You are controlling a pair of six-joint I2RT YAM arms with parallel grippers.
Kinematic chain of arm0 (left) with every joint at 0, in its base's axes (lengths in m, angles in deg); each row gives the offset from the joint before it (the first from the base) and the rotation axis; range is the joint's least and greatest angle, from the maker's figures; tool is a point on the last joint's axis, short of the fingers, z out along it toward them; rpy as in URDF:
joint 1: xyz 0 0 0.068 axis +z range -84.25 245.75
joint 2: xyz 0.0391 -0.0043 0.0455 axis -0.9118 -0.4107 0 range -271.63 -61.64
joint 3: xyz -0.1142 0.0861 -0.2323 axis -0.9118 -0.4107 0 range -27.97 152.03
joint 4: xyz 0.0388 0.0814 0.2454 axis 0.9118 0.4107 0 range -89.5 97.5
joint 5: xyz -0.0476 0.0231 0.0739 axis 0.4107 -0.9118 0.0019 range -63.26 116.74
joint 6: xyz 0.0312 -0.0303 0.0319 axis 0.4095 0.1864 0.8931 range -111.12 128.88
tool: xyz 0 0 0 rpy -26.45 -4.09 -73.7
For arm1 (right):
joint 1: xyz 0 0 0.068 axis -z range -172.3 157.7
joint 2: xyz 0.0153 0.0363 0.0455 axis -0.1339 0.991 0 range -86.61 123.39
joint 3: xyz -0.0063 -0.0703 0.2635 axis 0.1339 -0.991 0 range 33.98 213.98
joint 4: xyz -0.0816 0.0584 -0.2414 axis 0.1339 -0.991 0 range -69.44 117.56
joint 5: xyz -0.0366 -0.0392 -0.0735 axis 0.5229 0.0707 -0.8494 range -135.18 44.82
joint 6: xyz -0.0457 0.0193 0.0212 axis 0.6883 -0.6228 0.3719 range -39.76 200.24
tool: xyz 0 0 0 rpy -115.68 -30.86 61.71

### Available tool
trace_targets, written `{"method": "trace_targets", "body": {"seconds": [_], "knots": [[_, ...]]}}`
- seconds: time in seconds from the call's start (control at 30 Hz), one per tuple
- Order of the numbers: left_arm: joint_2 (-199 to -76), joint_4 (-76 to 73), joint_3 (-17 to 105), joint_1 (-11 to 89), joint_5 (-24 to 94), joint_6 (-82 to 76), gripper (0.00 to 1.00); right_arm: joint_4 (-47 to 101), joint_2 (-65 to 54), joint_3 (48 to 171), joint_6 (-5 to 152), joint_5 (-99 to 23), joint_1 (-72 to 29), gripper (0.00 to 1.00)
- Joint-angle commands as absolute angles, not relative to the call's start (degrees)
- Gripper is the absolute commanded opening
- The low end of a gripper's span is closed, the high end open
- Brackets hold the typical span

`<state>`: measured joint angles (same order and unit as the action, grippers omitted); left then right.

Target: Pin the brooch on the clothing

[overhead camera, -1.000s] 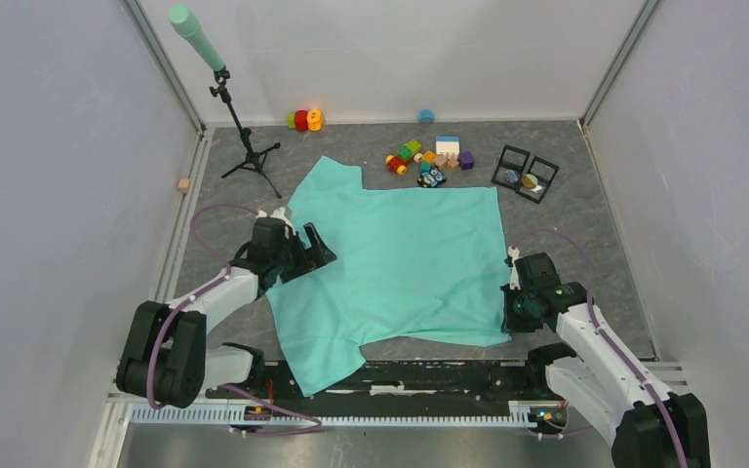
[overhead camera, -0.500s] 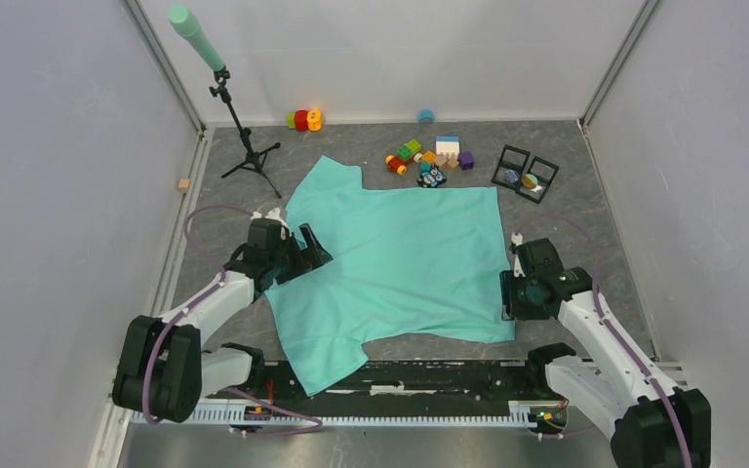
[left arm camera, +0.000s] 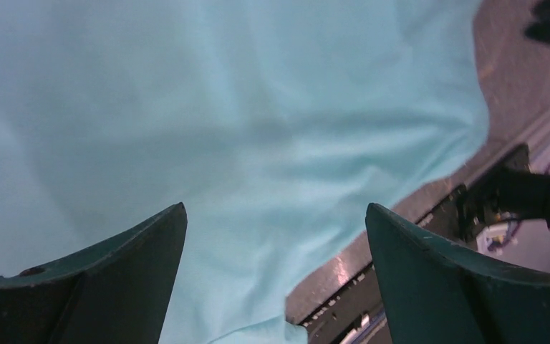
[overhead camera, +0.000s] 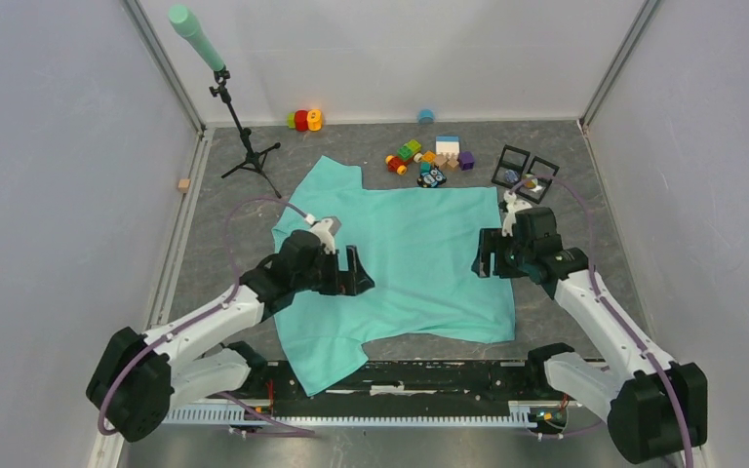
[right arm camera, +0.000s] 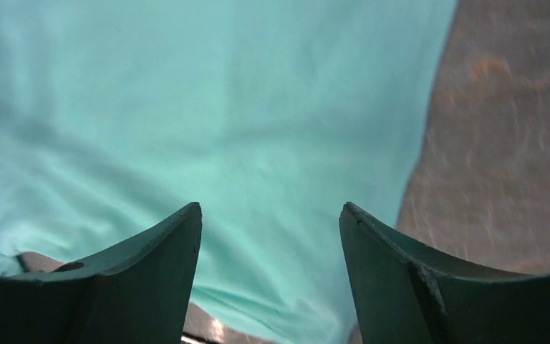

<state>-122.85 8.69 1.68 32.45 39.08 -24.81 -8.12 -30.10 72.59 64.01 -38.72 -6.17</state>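
Note:
The clothing [overhead camera: 410, 258], a mint-green T-shirt, lies spread flat on the grey table, and it fills the left wrist view [left arm camera: 208, 107] and the right wrist view [right arm camera: 200, 93]. My left gripper [overhead camera: 356, 276] [left arm camera: 273, 209] hovers open over the shirt's near left part with nothing between its fingers. My right gripper [overhead camera: 485, 255] [right arm camera: 271, 208] stands open above the shirt's right edge, also holding nothing. I cannot single out the brooch; two small round pieces lie in black open cases [overhead camera: 525, 174] beyond the shirt's far right corner.
A tripod [overhead camera: 246, 148] with a mint-green stick stands at the far left. Toy blocks [overhead camera: 431, 156] are scattered just past the shirt's far edge. Red and orange pieces [overhead camera: 303, 119] sit by the back wall. A black rail [overhead camera: 419, 375] runs along the near edge.
My right gripper has opened, let go of the shirt's near right corner and moved up along its right edge. My left arm has swung right, further over the shirt.

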Motion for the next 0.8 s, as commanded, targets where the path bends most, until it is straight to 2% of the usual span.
{"method": "trace_targets", "body": {"seconds": [0.0,0.33,0.77], "knots": [[-120.68,-0.02,0.82,22.67,37.39,-26.36,1.00,12.21,-25.75,72.47,61.94,-30.22,-6.69,0.77],[-132.14,-14.22,-0.14,11.08,41.28,-25.77,1.00,24.75,-6.66,79.88,62.02,-26.78,-9.70,0.75],[-137.97,-16.89,-4.91,5.93,47.82,-25.88,1.00,30.81,5.82,82.86,62.30,-25.94,-10.72,0.74]]}}
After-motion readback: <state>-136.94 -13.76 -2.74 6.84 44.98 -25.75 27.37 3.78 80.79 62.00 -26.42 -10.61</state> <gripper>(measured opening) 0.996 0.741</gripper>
